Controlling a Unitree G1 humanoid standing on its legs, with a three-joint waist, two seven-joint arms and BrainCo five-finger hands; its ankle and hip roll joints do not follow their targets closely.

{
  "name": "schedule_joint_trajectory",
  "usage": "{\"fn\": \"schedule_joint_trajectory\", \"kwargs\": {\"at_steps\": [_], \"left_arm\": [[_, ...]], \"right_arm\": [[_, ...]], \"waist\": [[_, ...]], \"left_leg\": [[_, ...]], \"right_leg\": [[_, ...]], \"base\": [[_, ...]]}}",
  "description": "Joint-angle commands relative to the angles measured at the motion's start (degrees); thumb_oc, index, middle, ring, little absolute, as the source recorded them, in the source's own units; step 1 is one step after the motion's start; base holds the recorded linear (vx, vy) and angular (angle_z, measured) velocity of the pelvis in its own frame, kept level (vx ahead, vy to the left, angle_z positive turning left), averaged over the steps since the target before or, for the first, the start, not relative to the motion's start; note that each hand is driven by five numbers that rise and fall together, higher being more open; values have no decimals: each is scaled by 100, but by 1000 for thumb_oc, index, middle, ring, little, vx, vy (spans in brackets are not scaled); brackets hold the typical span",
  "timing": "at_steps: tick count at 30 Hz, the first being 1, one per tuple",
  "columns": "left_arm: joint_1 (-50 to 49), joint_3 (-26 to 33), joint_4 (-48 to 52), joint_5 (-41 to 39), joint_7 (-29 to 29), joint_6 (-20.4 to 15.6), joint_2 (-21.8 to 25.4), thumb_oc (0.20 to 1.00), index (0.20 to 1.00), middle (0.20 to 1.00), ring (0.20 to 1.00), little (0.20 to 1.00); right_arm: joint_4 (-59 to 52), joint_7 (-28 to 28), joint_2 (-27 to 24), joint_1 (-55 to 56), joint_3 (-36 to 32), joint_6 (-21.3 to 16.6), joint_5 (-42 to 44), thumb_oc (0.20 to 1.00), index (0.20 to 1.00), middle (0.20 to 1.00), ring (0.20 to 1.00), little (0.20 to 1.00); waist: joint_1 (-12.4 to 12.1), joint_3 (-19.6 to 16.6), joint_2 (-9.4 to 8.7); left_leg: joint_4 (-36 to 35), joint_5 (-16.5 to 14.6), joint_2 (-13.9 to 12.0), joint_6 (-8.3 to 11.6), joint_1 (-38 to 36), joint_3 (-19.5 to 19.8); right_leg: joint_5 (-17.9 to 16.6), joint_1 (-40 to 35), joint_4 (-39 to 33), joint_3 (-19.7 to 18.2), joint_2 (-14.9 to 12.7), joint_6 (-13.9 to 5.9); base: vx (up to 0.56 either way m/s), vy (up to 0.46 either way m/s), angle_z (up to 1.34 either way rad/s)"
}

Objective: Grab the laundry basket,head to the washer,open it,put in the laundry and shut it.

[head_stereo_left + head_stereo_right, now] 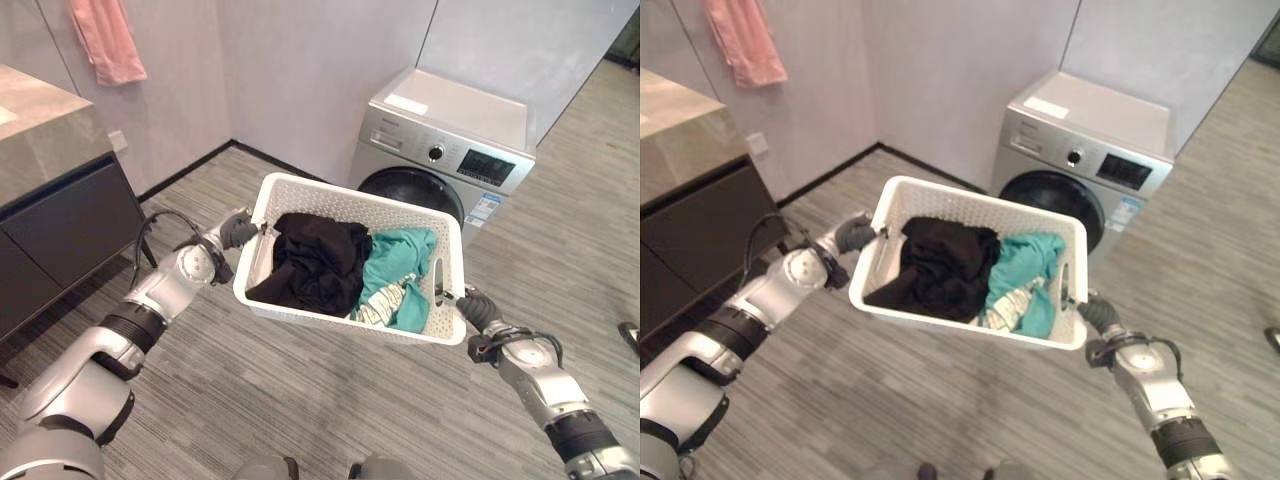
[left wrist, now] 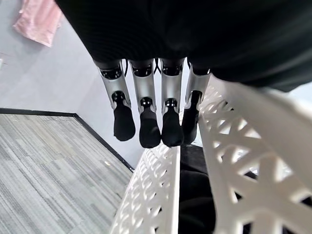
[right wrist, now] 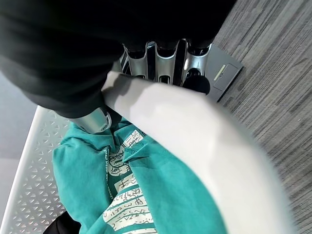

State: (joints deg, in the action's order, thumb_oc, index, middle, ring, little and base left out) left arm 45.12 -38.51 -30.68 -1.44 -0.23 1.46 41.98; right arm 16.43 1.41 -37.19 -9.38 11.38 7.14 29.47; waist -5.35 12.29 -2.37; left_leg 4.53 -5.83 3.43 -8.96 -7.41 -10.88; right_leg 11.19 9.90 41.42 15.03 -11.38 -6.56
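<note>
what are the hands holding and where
Both carry the white laundry basket by its short ends: the left hand at the end by the black clothes, the right hand by the teal shirt.

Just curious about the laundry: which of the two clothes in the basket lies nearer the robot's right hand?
The teal garment. It fills the basket's end by the right hand; the black one lies toward the left hand.

Silver-grey arms with black bands end in each robot hand (image 2: 146,92): dark ribbed cover, silver dark-tipped fingers (image 2: 149,129).
</note>
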Motion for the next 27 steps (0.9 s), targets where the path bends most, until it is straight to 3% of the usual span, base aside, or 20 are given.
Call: {"fn": "schedule_joint_trajectory", "kwargs": {"at_steps": [1, 3, 4, 6, 9, 11, 13, 14, 15, 16, 17, 18, 20, 27], "left_arm": [[481, 228, -141, -206, 162, -371, -218, 200, 200, 200, 200, 200], [520, 237, -214, -209, 178, -379, -220, 200, 200, 200, 200, 200], [522, 241, -279, -184, 212, -401, -240, 200, 200, 200, 200, 200], [522, 232, -338, -156, 256, -438, -265, 200, 200, 200, 200, 200], [628, 185, -429, -44, 320, -446, -247, 200, 200, 200, 200, 200], [693, 112, -539, -22, 307, -478, -313, 200, 200, 200, 200, 200], [547, 169, -494, -60, 276, -470, -359, 200, 200, 200, 200, 200], [499, 162, -415, -105, 244, -441, -367, 200, 200, 200, 200, 200], [482, 181, -351, -134, 218, -410, -364, 200, 200, 200, 200, 200], [418, 225, -307, -196, 209, -392, -437, 200, 200, 200, 200, 200], [414, 211, -280, -272, 206, -382, -509, 200, 200, 200, 200, 200], [571, 103, -286, -348, 193, -408, -706, 200, 200, 200, 200, 200], [721, 49, -430, -351, 254, -430, -770, 200, 200, 200, 200, 200], [744, -43, -505, -335, 264, -474, -723, 200, 200, 200, 200, 200]], "right_arm": [[-130, 109, -213, -705, -352, -711, 194, 200, 200, 200, 200, 200], [-163, 141, -253, -649, -400, -683, 209, 200, 200, 200, 200, 200], [-138, 137, -251, -626, -405, -718, 211, 200, 200, 200, 200, 200], [-144, 159, -318, -534, -507, -669, 148, 200, 200, 200, 200, 200], [-147, 178, -300, -449, -587, -634, 150, 200, 200, 200, 200, 200], [-136, 170, -321, -333, -670, -671, 211, 200, 200, 200, 200, 200], [-204, 178, -348, -210, -707, -714, 316, 200, 200, 200, 200, 200], [-245, 155, -376, -210, -675, -746, 359, 200, 200, 200, 200, 200], [-291, 139, -402, -203, -670, -753, 368, 200, 200, 200, 200, 200], [-305, 145, -417, -267, -594, -795, 441, 200, 200, 200, 200, 200], [-289, 82, -458, -305, -594, -802, 478, 200, 200, 200, 200, 200], [-256, -15, -557, -340, -642, -813, 456, 200, 200, 200, 200, 200], [-179, -13, -567, -362, -653, -813, 537, 200, 200, 200, 200, 200], [-56, 34, -388, -321, -625, -826, 612, 200, 200, 200, 200, 200]], "waist": [[25, -460, 237], [90, -444, 230], [97, -441, 216], [156, -425, 206], [219, -447, 101], [250, -547, -72], [323, -641, -80], [317, -632, -96], [335, -608, -103], [274, -499, -117], [307, -400, -111], [312, -297, -174], [362, -310, -92], [324, -557, 38]], "left_leg": [[-139, 261, -354, 418, 319, 157], [-112, 104, -363, 479, 253, 323], [-124, 63, -380, 515, 228, 392], [-95, -67, -435, 571, 142, 501], [-80, -159, -501, 669, 34, 586], [-38, -159, -728, 877, -44, 743], [-75, -89, -1140, 1051, -164, 883], [364, 150, -1371, 1113, 24, 986], [755, 155, -1391, 1069, 209, 1097], [1514, 277, -1322, 956, 528, 1279], [1819, 467, -1346, 917, 779, 1308], [835, 527, -1151, 998, 1062, 1068], [412, 617, -1211, 1132, 1025, 1066], [-201, 592, -1136, 1146, 453, 944]], "right_leg": [[-764, -667, -1818, -162, 250, -87], [-949, -663, -2813, -658, 107, -144], [-1204, -565, -3202, -854, -14, -209], [-1593, -485, -3807, -1022, -208, -330], [-1775, -614, -4114, -1146, -219, -423], [-1708, -852, -4149, -1166, -62, -455], [-1428, -889, -3960, -1061, 254, -315], [-1267, -1013, -3975, -959, 507, -153], [-1214, -1093, -3995, -919, 593, -64], [-1134, -1258, -4039, -917, 714, 88], [-1122, -1348, -4065, -829, 745, 143], [-1045, -1459, -4154, -715, 644, 126], [-963, -1472, -4067, -708, 648, 100], [-988, -1627, -4146, -724, 504, 18]], "base": [[179, -188, 40], [188, -220, 52], [203, -246, 37], [202, -245, 34], [231, -331, 43], [330, -569, 79], [252, -593, 56], [144, -529, 28], [102, -567, 16], [3, -335, 12], [-29, -241, 2], [-65, -62, 8], [47, 74, 13], [108, 99, -23]]}}
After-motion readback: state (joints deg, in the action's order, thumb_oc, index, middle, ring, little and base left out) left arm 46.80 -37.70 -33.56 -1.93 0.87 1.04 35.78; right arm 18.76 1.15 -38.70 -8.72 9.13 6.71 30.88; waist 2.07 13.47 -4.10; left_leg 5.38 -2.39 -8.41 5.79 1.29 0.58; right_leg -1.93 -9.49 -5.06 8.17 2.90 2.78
